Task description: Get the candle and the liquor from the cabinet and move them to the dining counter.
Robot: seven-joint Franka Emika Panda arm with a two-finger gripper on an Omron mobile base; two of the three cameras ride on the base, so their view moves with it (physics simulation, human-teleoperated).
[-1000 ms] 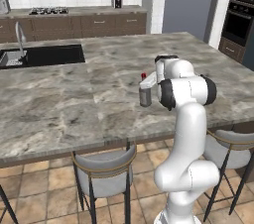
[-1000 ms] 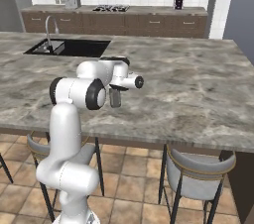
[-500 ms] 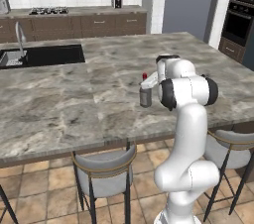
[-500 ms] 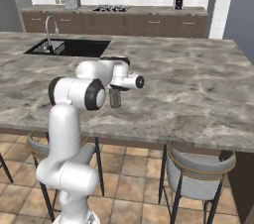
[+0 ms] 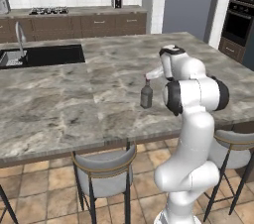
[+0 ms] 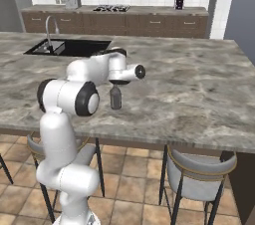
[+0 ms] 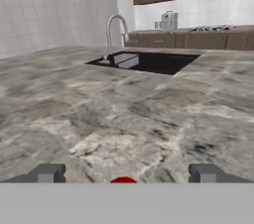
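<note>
The bottle [image 5: 146,94] is standing upright on the island [image 5: 74,104], the gripper [image 7: 124,173] spreading wide just above it.

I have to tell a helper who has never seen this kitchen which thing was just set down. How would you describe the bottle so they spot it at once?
Find the big marble island with the sink at its far side and stools along the near edge. Close to that near edge, beside the white robot arm, stands a small dark grey bottle, upright on the stone. Its red cap sets it apart.
</note>
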